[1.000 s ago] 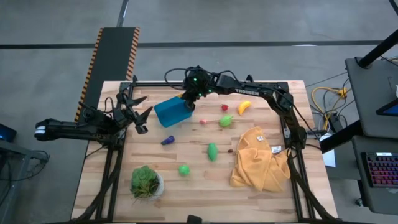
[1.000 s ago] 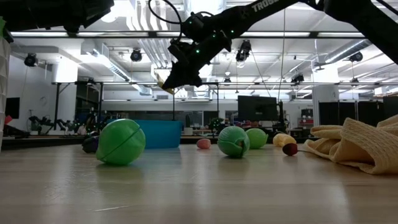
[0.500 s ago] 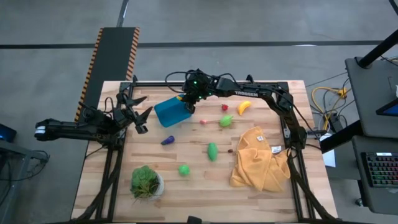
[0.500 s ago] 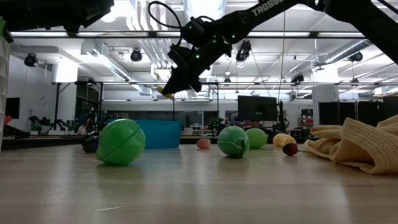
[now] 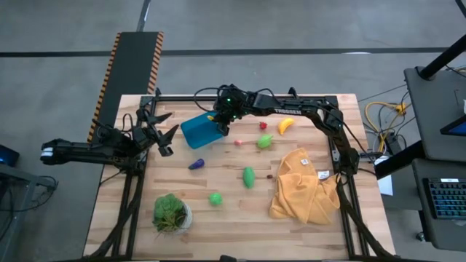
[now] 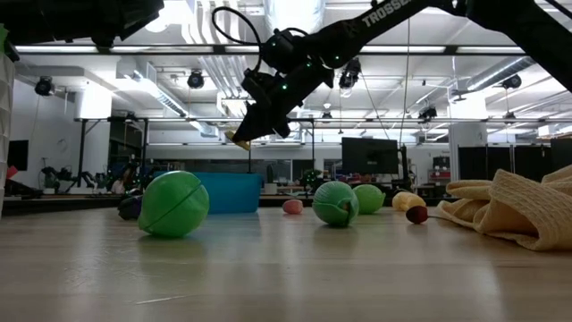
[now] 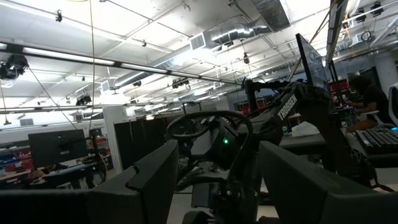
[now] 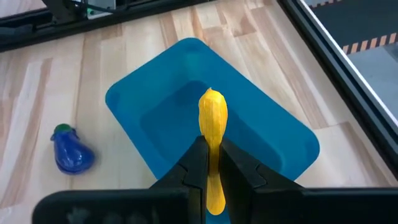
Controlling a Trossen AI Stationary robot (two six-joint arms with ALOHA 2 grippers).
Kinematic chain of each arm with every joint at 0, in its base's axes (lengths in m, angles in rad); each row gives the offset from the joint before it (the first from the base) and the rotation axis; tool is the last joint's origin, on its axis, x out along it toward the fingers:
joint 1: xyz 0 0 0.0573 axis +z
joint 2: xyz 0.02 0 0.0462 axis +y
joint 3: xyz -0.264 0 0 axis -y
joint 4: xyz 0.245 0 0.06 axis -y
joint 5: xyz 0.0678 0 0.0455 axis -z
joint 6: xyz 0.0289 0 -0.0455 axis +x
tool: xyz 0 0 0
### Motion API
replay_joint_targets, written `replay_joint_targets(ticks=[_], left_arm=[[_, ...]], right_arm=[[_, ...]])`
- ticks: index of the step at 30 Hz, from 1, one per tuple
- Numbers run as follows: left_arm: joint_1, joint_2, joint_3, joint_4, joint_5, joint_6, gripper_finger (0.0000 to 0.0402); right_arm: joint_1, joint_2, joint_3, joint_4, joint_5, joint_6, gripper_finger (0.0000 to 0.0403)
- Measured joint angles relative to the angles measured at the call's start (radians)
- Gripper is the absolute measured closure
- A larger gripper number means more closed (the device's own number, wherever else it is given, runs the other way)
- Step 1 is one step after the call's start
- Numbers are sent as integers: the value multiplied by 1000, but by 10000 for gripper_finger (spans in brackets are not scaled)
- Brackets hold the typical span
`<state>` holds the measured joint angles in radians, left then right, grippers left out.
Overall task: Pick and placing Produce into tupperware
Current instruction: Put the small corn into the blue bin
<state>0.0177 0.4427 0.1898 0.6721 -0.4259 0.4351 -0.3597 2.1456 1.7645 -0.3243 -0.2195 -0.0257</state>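
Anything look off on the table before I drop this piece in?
Mostly fine. The tupperware sits askew to the table edges, and the mustard cloth lies crumpled at one side. The right gripper holds a yellow piece over the empty tub.

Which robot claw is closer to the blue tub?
The right claw. It hangs right above the teal-blue rectangular plastic tub, pinching a yellow piece. The left claw waits open beside the tub, farther off.

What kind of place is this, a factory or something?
More likely a robotics lab or workshop: exposed ceiling ducts, rows of monitors behind, and a wooden table with toy produce for practice.
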Motion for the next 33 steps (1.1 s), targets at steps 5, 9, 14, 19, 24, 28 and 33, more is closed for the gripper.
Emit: replay_joint_targets(ticks=[5,9,14,19,24,28,33], left_arm=[[0,0,0,0,0,0,192],[0,0,0,0,0,0,192],[0,0,0,0,0,0,192],[0,0,0,0,0,0,192],[0,0,0,0,0,0,192],[0,0,0,0,0,0,192],[0,0,0,0,0,0,192]], right_arm=[[4,0,-16,14,0,0,376],[9,0,-19,15,0,0,376],[13,0,-19,16,1,0,376],[15,0,-19,16,2,0,376],[15,17,-18,31,2,4,376],[15,54,-19,44,2,10,376],[15,69,-19,63,-8,18,376]])
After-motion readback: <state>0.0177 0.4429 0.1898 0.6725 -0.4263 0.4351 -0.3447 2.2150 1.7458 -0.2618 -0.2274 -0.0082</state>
